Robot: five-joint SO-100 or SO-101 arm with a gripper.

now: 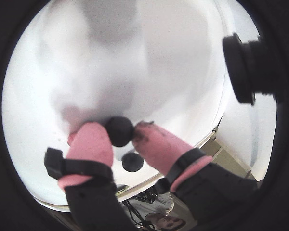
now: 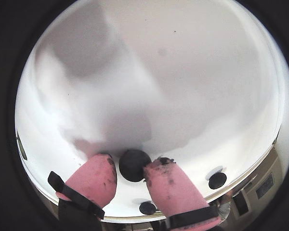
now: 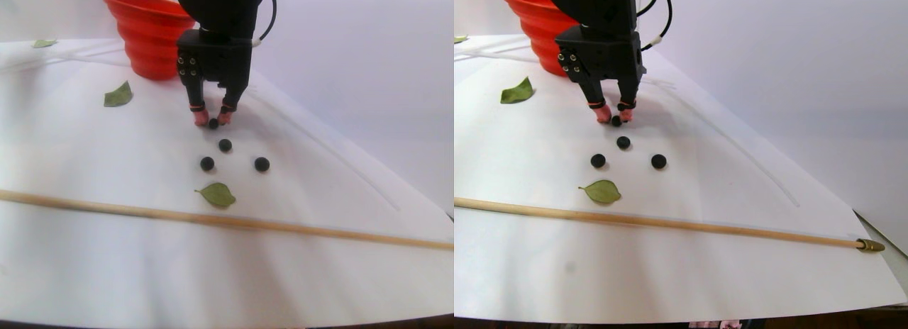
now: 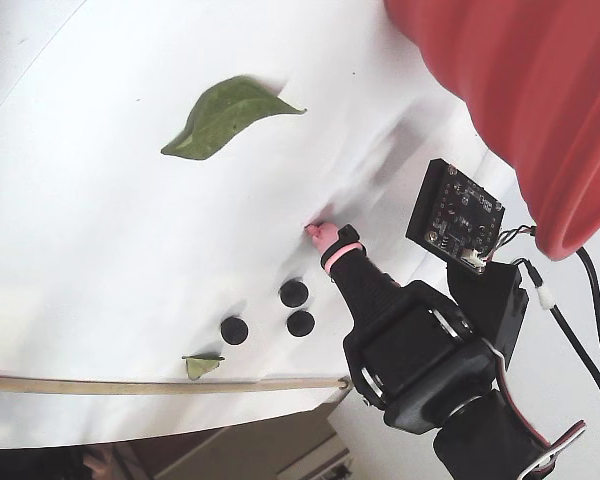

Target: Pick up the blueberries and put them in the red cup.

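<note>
Grasp step: gripper (image 2: pixel 131 169) pink fingertips (image 2: pixel 94 177) closing on one blueberry (image 2: pixel 134 164) at sheet level. Three more blueberries (image 3: pixel 225 145) lie loose nearby. Next: lift, carry to red cup (image 3: pixel 150 32) behind, release.

surface: a white sheet (image 3: pixel 142 272) is spread over the table | backdrop: a plain pale wall (image 3: pixel 355 59) is seen behind it | light: bright and even, soft shadows are cast on the sheet
</note>
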